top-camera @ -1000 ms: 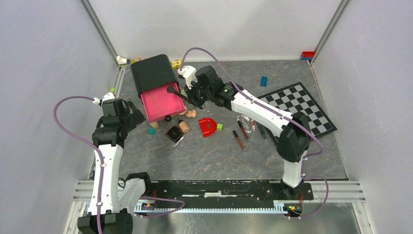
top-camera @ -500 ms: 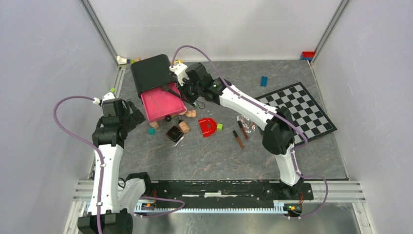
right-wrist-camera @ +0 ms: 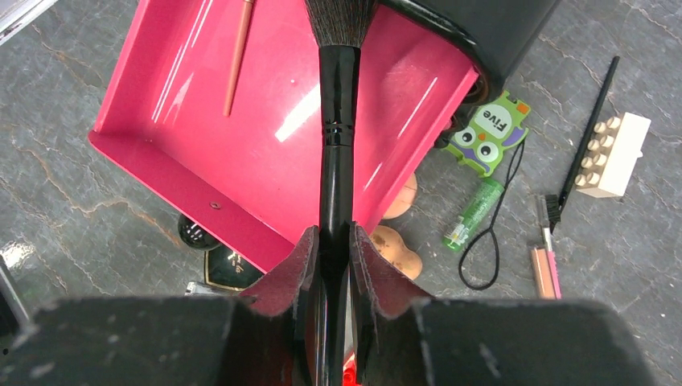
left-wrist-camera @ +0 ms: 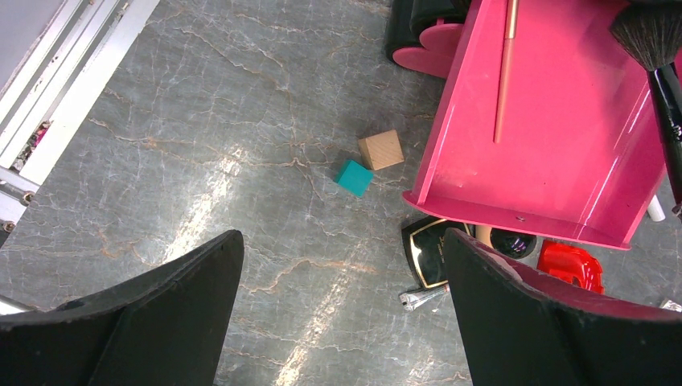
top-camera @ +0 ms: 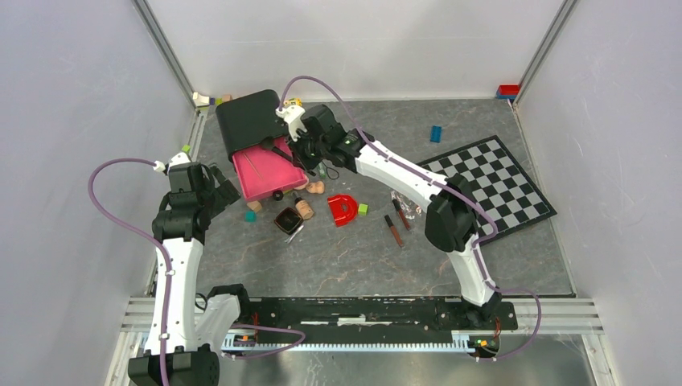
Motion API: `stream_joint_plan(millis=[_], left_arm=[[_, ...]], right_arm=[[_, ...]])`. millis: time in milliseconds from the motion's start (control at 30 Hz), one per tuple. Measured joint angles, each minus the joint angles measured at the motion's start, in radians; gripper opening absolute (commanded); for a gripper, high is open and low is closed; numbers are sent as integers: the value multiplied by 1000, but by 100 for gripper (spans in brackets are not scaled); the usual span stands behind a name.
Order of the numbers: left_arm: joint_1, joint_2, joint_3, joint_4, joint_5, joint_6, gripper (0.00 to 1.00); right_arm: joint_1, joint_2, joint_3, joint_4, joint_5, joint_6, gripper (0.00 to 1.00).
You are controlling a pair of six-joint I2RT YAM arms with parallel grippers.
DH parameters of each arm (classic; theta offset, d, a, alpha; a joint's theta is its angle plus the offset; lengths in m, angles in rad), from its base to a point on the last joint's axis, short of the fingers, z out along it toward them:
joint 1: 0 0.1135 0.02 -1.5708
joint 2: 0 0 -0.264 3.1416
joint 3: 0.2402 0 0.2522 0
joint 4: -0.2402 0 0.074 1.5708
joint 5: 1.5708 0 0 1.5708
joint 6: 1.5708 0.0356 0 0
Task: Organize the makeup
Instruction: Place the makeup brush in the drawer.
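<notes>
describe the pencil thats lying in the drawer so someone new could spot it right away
Look for the black box at the table's back left, with a bright pink drawer pulled out of it. The pencil lies flat on the drawer's floor. It is thin and salmon pink, unlike the thick black brush that the right gripper holds.

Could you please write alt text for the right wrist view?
The right hand grips a black makeup brush by its handle, bristles over an open pink drawer holding a slim pencil. Peach sponges and a green tube lie beside the drawer.
</notes>
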Motion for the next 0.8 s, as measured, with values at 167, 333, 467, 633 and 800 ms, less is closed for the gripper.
stream_joint_plan(millis=[167, 333, 467, 633, 800], left_arm=[[0, 0, 0, 0, 0, 0, 100], [0, 0, 0, 0, 0, 0, 100], [0, 0, 0, 0, 0, 0, 100], [0, 0, 0, 0, 0, 0, 100], [0, 0, 0, 0, 0, 0, 100]], right_arm=[[14, 15, 10, 11, -1, 10, 0], [28, 32, 18, 24, -2, 16, 0], [34, 47, 24, 36, -3, 25, 0], [36, 70, 58, 50, -4, 31, 0], [37, 82, 78, 76, -12, 37, 0]])
